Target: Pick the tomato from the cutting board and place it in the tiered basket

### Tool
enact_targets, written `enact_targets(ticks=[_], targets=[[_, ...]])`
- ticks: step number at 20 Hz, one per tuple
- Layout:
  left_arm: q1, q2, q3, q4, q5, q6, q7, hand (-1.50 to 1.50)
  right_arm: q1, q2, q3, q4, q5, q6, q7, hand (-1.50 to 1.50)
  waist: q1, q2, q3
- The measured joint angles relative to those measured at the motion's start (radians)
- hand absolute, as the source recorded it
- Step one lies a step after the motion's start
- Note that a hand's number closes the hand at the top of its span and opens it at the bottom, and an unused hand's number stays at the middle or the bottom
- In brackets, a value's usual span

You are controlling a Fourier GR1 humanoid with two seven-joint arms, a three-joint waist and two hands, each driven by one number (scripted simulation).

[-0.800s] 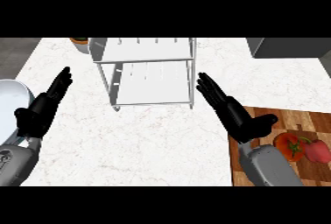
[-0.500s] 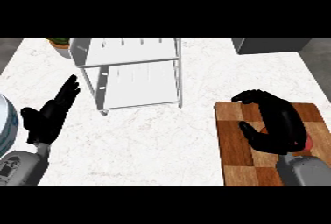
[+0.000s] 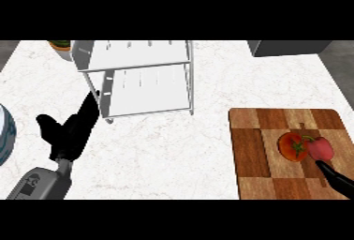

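Observation:
A red tomato (image 3: 292, 146) with a green stem lies on the wooden cutting board (image 3: 262, 159) at the right. A pinkish-red rounded item (image 3: 320, 149) touches its right side. The white tiered basket (image 3: 142, 79) stands at the back centre-left, its shelves bare. Only a small black part of my right hand (image 3: 336, 178) shows at the lower right edge, just below the pinkish item and apart from the tomato. My left hand (image 3: 71, 130) is open at the left, fingers pointing up toward the basket's front-left leg.
A potted plant (image 3: 61, 46) sits at the back left corner, behind the basket. A dark appliance (image 3: 290, 48) stands at the back right. The rim of a white round dish (image 3: 4, 136) shows at the left edge.
My right hand, which was curled over the cutting board, has pulled back to the lower right edge, uncovering the tomato. The left hand stays open at the left.

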Motion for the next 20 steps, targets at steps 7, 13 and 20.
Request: enact_targets(ticks=[7,13,20], targets=[[-0.011,-0.012,-0.011,-0.04,-0.002,0.013,0.069,0.0,0.29,-0.002,-0.043,-0.083,0.199,-0.107,-0.104,-1.5,0.029,0.003,-0.007],[-0.012,-0.02,-0.02,-0.06,-0.019,0.027,0.086,0.0,0.499,0.035,-0.057,-0.26,0.4,-0.321,0.059,-1.5,0.038,0.008,-0.011],[-0.028,-0.03,-0.021,-0.068,-0.024,0.011,0.108,0.0,0.675,0.125,0.107,-0.588,0.691,-0.419,0.408,-1.5,0.063,0.013,-0.011]])
